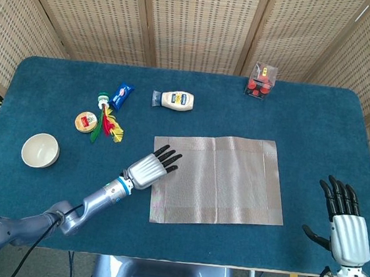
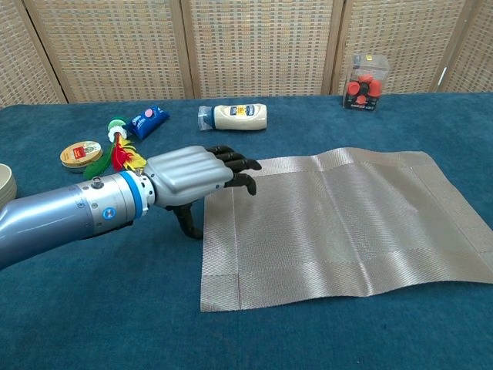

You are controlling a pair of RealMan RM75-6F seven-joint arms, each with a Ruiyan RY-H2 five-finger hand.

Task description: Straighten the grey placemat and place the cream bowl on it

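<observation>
Two hands splayed, empty — left hand [image 1: 147, 169] over woven placemat [image 1: 226, 182] | round bowl [image 1: 40, 150] apart

The placemat [image 1: 217, 180] lies on the counter [image 1: 318, 126], near its front middle, edges slightly askew to the counter's front edge. The left hand [image 1: 151, 168] is over the placemat's left edge, fingers [image 1: 168, 158] reaching onto it. The bowl [image 1: 40, 150] sits well left of the placemat, near the counter's left edge. The round tin [image 1: 87, 122] lies behind the bowl and left of the placemat; the feathered toy [image 1: 107, 125] lies just beside the tin, on the side nearer the placemat. The packet [image 1: 121, 95] lies behind the toy. The squeeze bottle [image 1: 176, 100] lies on its side behind the placemat's left corner. The clear box [image 1: 261, 81] stands behind the placemat's right part, at the counter's rear edge. The right hand [image 1: 346, 221] is right of the placemat, well apart, at the counter's front right corner.
</observation>
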